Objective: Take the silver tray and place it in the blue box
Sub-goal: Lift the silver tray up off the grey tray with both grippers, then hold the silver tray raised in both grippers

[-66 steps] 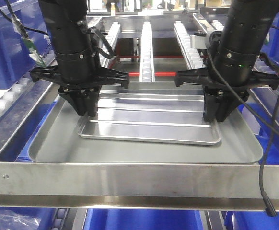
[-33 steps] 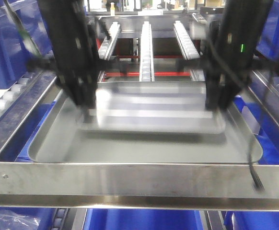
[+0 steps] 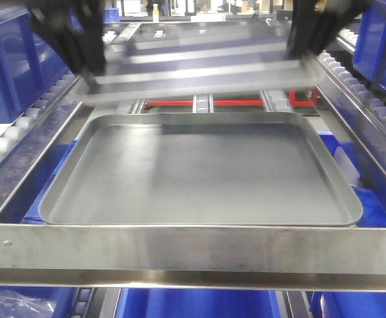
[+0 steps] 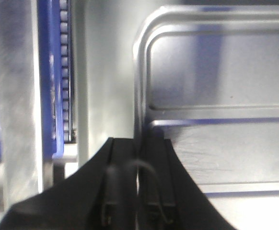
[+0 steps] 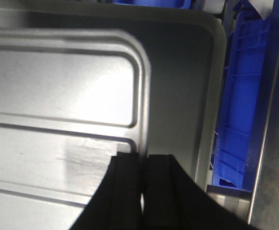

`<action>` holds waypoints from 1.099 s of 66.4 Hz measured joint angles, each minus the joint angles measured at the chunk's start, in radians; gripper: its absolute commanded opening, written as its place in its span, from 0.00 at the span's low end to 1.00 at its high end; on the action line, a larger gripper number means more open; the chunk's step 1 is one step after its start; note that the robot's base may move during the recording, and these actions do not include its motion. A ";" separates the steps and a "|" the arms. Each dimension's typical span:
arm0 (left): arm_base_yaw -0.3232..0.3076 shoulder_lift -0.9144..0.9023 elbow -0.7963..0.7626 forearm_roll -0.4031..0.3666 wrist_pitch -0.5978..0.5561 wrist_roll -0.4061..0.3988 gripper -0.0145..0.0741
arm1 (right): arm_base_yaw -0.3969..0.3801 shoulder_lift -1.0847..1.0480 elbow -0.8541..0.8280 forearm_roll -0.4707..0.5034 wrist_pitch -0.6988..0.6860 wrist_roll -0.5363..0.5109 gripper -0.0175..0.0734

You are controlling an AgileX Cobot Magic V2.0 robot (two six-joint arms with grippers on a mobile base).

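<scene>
While aloft, silver tray lengthwise left-to-right

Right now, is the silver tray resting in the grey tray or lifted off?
Lifted off. The silver tray hangs above the grey tray, left tool and right tool pinching its rim.

Your left gripper was matt black: two flat, straight-edged fingers flaring into a broad dark body, with a thin dark cable looping across them just below the silver tray rim. Your right gripper was equally black, with square-ended block fingers. The front view blurred both.
</scene>
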State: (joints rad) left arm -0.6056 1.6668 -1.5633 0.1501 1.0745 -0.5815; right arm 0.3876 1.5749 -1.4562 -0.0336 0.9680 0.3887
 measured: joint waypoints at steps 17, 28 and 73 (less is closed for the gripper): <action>-0.006 -0.028 -0.101 -0.010 0.066 0.004 0.05 | 0.005 -0.054 -0.004 0.004 0.042 0.000 0.26; -0.017 -0.028 -0.103 -0.005 0.074 0.004 0.05 | 0.005 -0.056 -0.004 0.000 0.054 0.000 0.26; -0.021 -0.028 -0.105 -0.002 0.076 0.005 0.05 | 0.005 -0.056 -0.004 0.000 0.071 0.003 0.26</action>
State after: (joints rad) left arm -0.6266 1.6393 -1.6679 0.1485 1.1506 -0.5761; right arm 0.3923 1.5193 -1.4600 -0.0337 1.0388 0.3914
